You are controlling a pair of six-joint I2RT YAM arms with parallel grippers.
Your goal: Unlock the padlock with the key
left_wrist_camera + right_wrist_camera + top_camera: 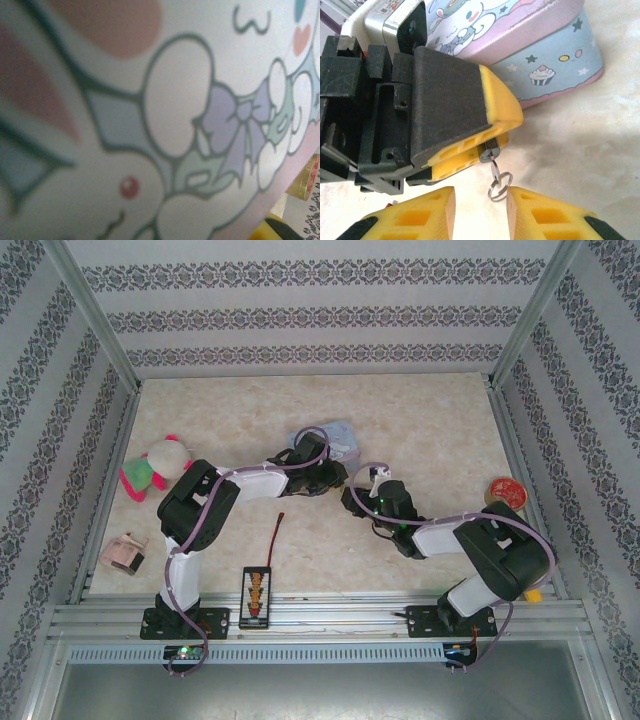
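Key-turning step, by the look — right claw (481, 201) parted astride key ring (499, 184); left claw (506, 134) just ahead, closed on padlock (489, 150). Next — close, twist gently.

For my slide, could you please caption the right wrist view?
Key ring hangs from left gripper, inside open right gripper.

The pale marbled tabletop (430, 410) carries a plush toy (155, 468), a blue tin (340, 435), a round red disc (503, 490) and a pink box (125, 553).

High fixed camera looks down over the table (440, 420) from behind; left wrist camera sits tight against the cartoon tin (175, 100), which the right wrist camera shares, close.
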